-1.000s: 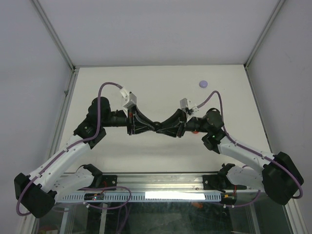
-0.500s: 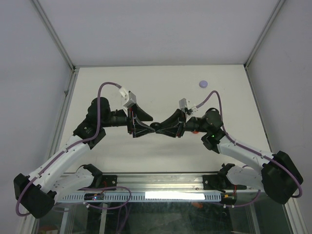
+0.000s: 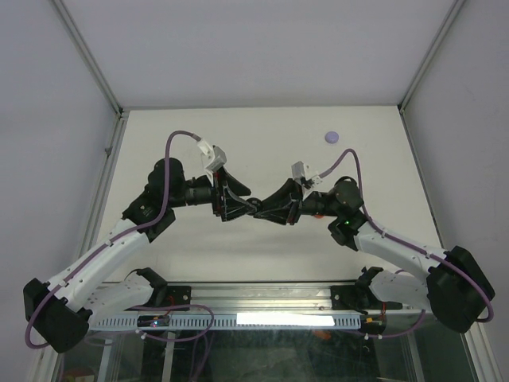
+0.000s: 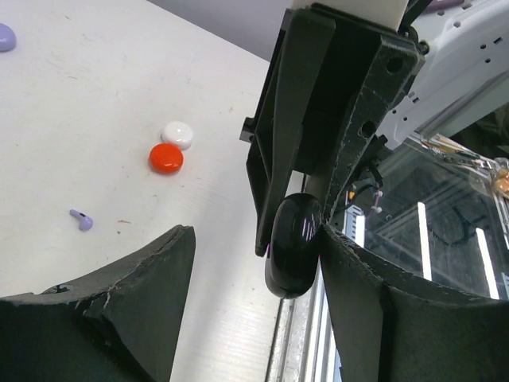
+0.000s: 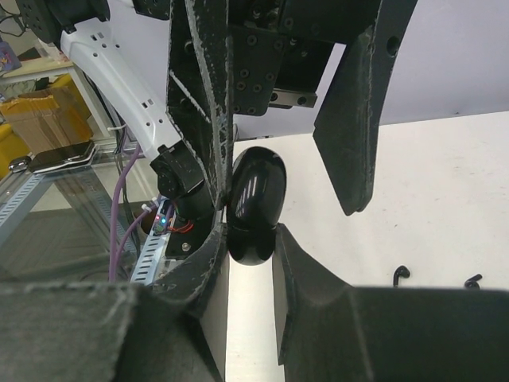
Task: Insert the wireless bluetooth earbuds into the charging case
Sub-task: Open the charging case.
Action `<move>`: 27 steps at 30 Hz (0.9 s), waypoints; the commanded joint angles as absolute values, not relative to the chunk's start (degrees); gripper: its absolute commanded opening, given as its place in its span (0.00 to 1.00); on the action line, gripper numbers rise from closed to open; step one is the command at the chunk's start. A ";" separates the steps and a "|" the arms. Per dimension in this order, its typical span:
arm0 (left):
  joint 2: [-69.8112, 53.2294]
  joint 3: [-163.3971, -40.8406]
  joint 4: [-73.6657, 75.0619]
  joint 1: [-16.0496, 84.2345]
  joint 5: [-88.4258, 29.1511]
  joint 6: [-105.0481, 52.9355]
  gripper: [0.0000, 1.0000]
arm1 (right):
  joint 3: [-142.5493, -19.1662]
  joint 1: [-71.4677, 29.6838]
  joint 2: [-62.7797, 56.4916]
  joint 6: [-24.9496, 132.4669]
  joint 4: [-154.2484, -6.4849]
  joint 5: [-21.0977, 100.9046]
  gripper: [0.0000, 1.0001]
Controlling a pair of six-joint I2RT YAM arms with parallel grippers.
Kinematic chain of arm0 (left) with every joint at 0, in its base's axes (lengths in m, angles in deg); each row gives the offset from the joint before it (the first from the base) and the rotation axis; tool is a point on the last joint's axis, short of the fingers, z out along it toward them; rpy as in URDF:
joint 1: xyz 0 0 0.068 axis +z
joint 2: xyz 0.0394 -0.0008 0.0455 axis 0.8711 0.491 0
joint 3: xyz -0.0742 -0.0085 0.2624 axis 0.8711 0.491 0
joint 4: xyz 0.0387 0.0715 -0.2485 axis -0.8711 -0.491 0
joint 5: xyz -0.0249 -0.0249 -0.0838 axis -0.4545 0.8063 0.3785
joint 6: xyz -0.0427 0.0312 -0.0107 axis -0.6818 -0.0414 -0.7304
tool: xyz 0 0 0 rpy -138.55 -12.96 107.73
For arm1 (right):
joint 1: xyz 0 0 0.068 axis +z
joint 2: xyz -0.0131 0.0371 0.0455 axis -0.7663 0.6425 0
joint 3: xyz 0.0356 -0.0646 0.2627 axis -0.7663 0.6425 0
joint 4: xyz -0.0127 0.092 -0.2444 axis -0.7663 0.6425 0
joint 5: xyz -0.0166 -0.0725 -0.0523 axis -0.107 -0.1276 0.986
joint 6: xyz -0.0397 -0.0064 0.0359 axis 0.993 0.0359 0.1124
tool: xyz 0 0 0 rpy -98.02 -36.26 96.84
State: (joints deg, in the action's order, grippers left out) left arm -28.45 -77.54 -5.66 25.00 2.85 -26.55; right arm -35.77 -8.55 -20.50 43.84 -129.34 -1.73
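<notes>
The left claw (image 4: 256, 236) has just sprung apart. A second ago it was pinched shut where the arms meet, and now its scuffed, matte black fingers stand wide. I take that as a handover, leaving this arm free to fetch a bud.

Below it on the pale, faintly scratched worktop (image 4: 95, 95) lies a tiny purple earbud (image 4: 81, 220), stem and all. A glossy red disc (image 4: 166, 158) and a white disc (image 4: 177, 134) touch each other further off.

In the middle hangs the charging case (image 4: 293, 243), a smooth black pebble catching the lights. It seems to brush one left finger, though the angle is poor, and I cannot make out a lid seam.

The right claw (image 5: 250, 239) is narrow, nipping the case by its lower end. Beyond it, two black stemmed buds (image 5: 402, 274) lie on the worktop, so none is in the case yet.
</notes>
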 commanded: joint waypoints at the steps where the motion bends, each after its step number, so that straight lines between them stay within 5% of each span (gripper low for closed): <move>1: -29.31 -80.44 -1.28 24.89 -1.70 -30.64 0.64 | -37.56 -7.32 -20.95 45.89 -131.76 -3.39 0.00; 20: -29.75 -81.00 -2.41 24.97 -6.10 -34.34 0.73 | -33.37 -7.20 -22.35 55.44 -129.66 2.01 0.00; 27: -30.00 -80.47 -7.04 24.94 -16.55 -35.52 0.79 | -29.62 -7.22 -21.47 61.30 -130.45 7.13 0.00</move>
